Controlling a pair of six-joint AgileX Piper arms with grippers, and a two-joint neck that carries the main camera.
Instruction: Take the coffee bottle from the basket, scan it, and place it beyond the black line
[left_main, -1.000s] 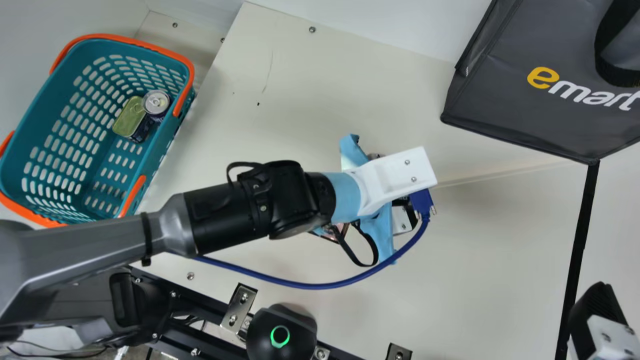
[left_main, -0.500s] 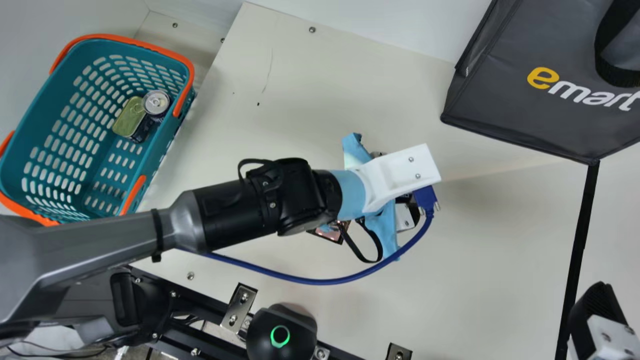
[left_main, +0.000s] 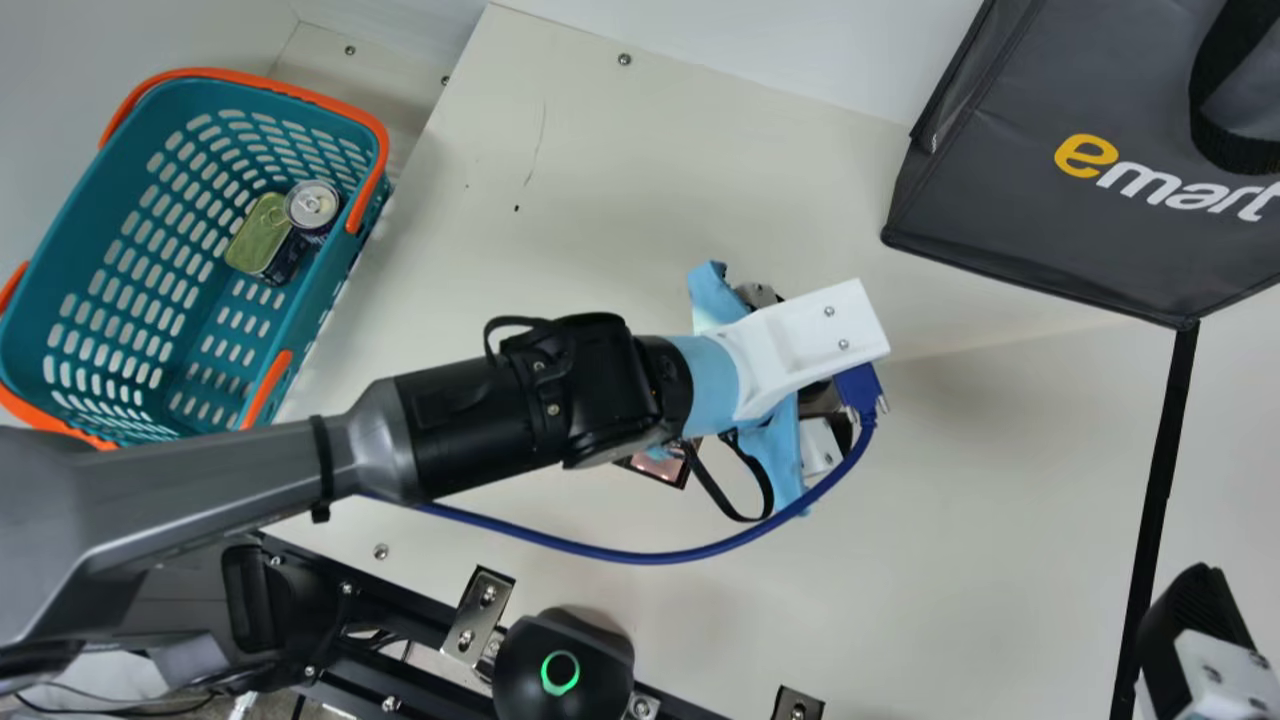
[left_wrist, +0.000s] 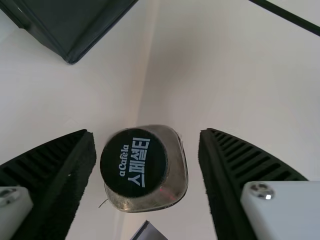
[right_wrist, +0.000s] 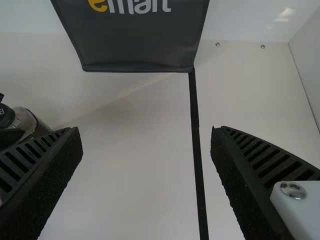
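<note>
The coffee bottle (left_wrist: 133, 162) is on the basket side of the black line (left_main: 1160, 500), and my left wrist view shows it cap toward the camera, with a faint red glint on its shoulder. My left gripper (left_main: 785, 455) is wide open around it, with pale table showing between the bottle and each fingertip, so I have hold of nothing there. Just beside the bottle, a grey corner (left_wrist: 148, 232) of something I cannot make out pokes in. Over this spot sits my own wrist with its white bracket (left_main: 815, 345), and a blue cable (left_main: 640, 555) bows out alongside, its plug (left_main: 858, 388) dangling near the bracket, while a black strap (left_main: 735, 515) loops below. A small dark-edged thing (left_main: 660, 467) peeks out from under the wrist. Farther out, the dark grey bag (left_main: 1050, 220) meets the far end of the line. My right gripper (left_main: 1195, 610) is over by the line's near end, fingers wide apart and empty. Well to my left is the teal basket (left_main: 85, 200) with a tin (left_main: 262, 235) and a can (left_main: 312, 205) touching inside, and by the table's near edge sits a black rounded device (left_main: 600, 655) with a green ring
</note>
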